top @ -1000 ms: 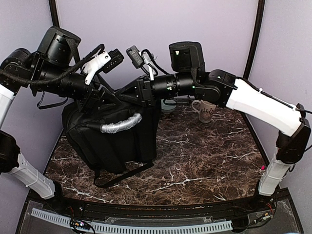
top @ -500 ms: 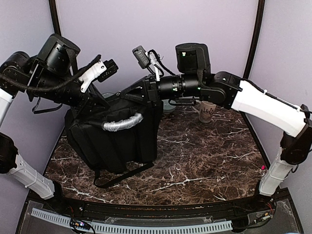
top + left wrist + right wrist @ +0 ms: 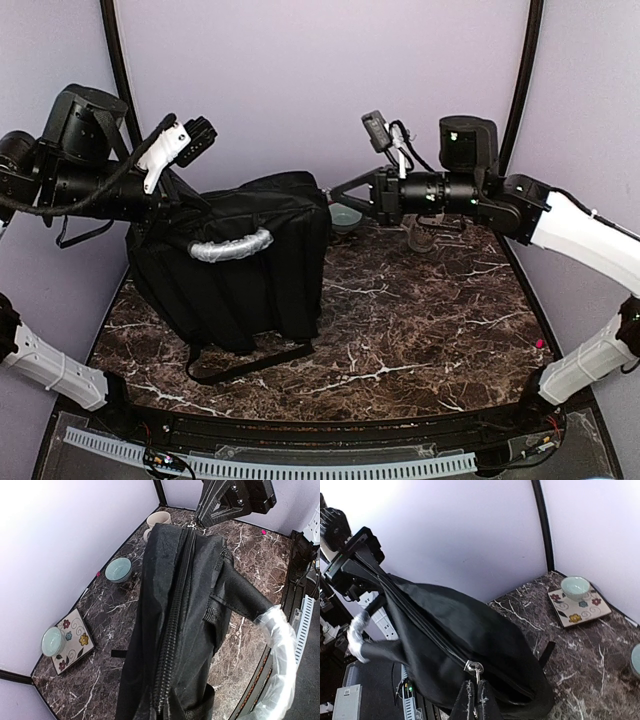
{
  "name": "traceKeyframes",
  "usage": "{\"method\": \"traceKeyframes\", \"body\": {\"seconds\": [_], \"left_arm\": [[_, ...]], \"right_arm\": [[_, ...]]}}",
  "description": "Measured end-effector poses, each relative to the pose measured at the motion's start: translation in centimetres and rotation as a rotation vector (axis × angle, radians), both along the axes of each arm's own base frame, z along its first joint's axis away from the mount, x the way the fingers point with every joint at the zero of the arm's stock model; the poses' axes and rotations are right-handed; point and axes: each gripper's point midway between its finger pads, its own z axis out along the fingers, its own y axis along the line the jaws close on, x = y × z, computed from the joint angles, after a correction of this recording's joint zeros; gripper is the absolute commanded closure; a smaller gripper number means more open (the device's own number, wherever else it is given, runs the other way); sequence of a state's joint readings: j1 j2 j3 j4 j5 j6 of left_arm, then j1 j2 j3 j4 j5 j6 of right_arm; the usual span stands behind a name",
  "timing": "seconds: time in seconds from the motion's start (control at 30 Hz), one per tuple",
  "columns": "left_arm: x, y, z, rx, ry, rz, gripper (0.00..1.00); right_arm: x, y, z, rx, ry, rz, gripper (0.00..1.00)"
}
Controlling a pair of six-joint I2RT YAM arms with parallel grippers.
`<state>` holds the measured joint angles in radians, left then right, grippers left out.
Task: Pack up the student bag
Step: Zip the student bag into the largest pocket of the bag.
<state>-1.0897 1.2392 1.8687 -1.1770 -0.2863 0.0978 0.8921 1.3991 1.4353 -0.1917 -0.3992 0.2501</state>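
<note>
Holds the student bag (image 3: 250, 270) upright on the left half of the marble table (image 3: 420, 330), with the grey-white handle (image 3: 232, 246) toward the arms and the zip (image 3: 175, 630) along the top edge. Looks shut along the whole seen run of that zip, with the pull tab (image 3: 474, 668) at the end nearer the right arm. Pinches that tab between the closed fingers of the right gripper (image 3: 476, 692), right at their tips. Clamps the opposite top corner of the bag in the left gripper (image 3: 367, 565), jaws shut on black material. Hard to tell from these views whether on cloth alone or on a strap as well. Stretches the top edge taut between the two holds.

Behind the bag, along the back wall: a teal bowl (image 3: 118, 570) and a cream mug (image 3: 157, 520), both near the bag's far end. Toward the back left corner: a flowered tile (image 3: 72, 640) with a small bowl (image 3: 52, 641) on it, apart from the bag.

Judged step: running the slider along to open the bag for packing. Could lose the tab under a sideways tug, thin as it is and held only at the fingertips. Could let the bag sag or tip if the left hold slips, slackening the seam until the slider jams in bunched fabric. Could sweep the far corner into the bowl or mug with too wide a pull.
</note>
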Motion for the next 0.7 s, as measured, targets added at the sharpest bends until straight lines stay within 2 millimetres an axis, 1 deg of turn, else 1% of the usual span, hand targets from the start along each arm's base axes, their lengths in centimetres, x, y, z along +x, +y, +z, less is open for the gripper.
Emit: {"method": "traceKeyframes", "body": {"seconds": [0.07, 0.13, 0.2, 0.23, 0.33, 0.43, 0.5, 0.53, 0.57, 0.6, 0.63, 0.67, 0.7], "left_arm": [[-0.1, -0.2, -0.2, -0.016, -0.013, -0.016, 1.0], [0.0, -0.8, -0.8, -0.034, -0.029, -0.031, 1.0], [0.2, -1.2, -1.1, -0.063, -0.062, -0.043, 1.0], [0.2, -1.2, -1.3, -0.084, -0.086, -0.051, 1.0], [-0.1, -0.8, -1.2, -0.142, -0.159, -0.075, 1.0], [0.0, -1.1, -0.9, -0.167, -0.215, -0.096, 1.0], [0.5, -1.8, -0.5, -0.165, -0.241, -0.098, 1.0], [0.9, -2.2, -0.3, -0.163, -0.252, -0.095, 1.0], [1.2, -2.6, -0.3, -0.16, -0.26, -0.092, 0.98], [1.5, -2.8, -0.2, -0.16, -0.269, -0.085, 0.91], [1.8, -3.1, -0.3, -0.159, -0.278, -0.077, 0.74], [2.0, -3.2, -0.5, -0.156, -0.283, -0.073, 0.45], [2.1, -3.1, -0.8, -0.152, -0.287, -0.067, 0.21]], "right_arm": [[0.3, -2.2, -2.1, -0.02, 0.038, -0.029, 1.0], [0.3, -3.4, -3.6, -0.03, 0.065, -0.045, 1.0], [0.1, -4.0, -4.2, -0.027, 0.087, -0.05, 1.0], [0.0, -4.1, -4.1, -0.021, 0.094, -0.049, 1.0], [-0.6, -4.2, -3.6, -0.001, 0.108, -0.033, 1.0], [-1.0, -4.7, -2.2, 0.011, 0.104, -0.038, 1.0], [-0.8, -5.3, -0.8, 0.011, 0.096, -0.059, 1.0], [-0.7, -5.7, 0.2, 0.016, 0.09, -0.07, 1.0], [-0.7, -5.9, 1.1, 0.021, 0.083, -0.076, 1.0], [-0.9, -6.2, 2.3, 0.028, 0.074, -0.08, 1.0], [-1.1, -6.4, 3.1, 0.034, 0.068, -0.079, 1.0], [-1.6, -6.4, 4.0, 0.038, 0.06, -0.069, 1.0], [-2.0, -6.2, 4.8, 0.04, 0.048, -0.063, 1.0]]}}
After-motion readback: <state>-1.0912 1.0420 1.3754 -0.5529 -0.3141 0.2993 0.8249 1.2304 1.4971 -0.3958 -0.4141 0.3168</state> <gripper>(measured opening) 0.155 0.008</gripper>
